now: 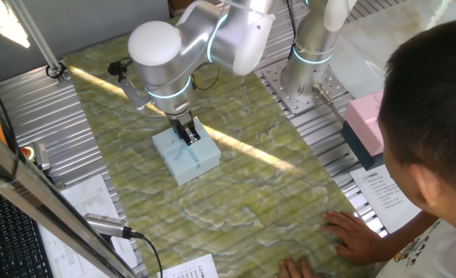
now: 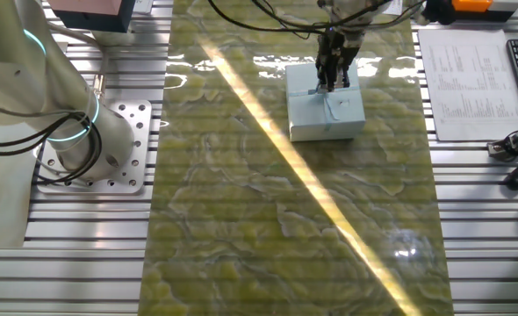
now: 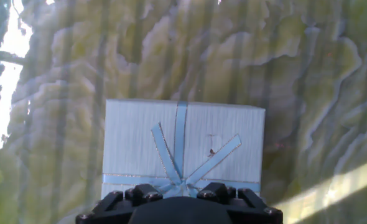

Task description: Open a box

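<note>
The box (image 1: 183, 158) is small, square and pale blue, and stands closed on the green marbled mat. A matching ribbon crosses its lid, with the bow (image 3: 182, 180) at the middle. It also shows in the other fixed view (image 2: 327, 116) and fills the middle of the hand view (image 3: 183, 140). My gripper (image 1: 190, 138) points straight down onto the lid at the bow. Its two dark fingers (image 2: 330, 75) stand close together around the knot. The lid sits flat on the box. The inside of the box is hidden.
A larger pink-lidded box with a dark base (image 1: 367, 130) stands on the metal table at the right. A person's head and hands (image 1: 352, 235) are at the near right edge of the mat. Papers (image 2: 470, 75), a keyboard and cables lie beside the mat.
</note>
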Available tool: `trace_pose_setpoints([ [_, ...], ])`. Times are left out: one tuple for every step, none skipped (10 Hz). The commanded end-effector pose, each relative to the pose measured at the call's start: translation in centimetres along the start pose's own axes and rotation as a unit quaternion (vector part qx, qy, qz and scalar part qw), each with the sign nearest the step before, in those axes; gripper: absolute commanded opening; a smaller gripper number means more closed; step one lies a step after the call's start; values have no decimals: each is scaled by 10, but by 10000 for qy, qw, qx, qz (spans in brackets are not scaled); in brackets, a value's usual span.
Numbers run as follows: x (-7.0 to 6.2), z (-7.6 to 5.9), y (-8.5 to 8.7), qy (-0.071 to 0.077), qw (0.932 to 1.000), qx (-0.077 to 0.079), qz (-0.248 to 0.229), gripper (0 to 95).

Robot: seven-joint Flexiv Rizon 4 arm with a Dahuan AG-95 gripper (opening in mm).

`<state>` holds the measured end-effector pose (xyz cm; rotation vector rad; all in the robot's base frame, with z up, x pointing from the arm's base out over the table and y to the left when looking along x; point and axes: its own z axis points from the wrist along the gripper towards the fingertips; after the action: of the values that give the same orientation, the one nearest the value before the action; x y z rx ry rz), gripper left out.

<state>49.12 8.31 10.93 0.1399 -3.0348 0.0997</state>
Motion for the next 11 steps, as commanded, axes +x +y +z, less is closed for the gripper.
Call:
trace_pose_setpoints([
  [4, -11, -3, -26, 10000, -47, 12, 0],
  [5, -15, -5, -18, 10000, -51, 10, 0],
  [8, -26, -7, -5, 10000, -52, 4, 0],
  [9, -31, -8, -10, 10000, -51, 7, 0],
  [11, -37, -10, -15, 10000, -47, 7, 0],
  [13, -43, -14, -15, 10000, -43, -11, 0],
  [13, -48, -26, -15, 10000, -52, -81, 0],
  [12, -53, -36, -7, 9999, -69, -147, 0],
  [10, -60, -48, 39, 9997, -86, -234, 0],
  [8, -69, -63, 92, 9993, -92, -350, 0],
  [6, -75, -77, 101, 9988, -90, -474, 0],
])
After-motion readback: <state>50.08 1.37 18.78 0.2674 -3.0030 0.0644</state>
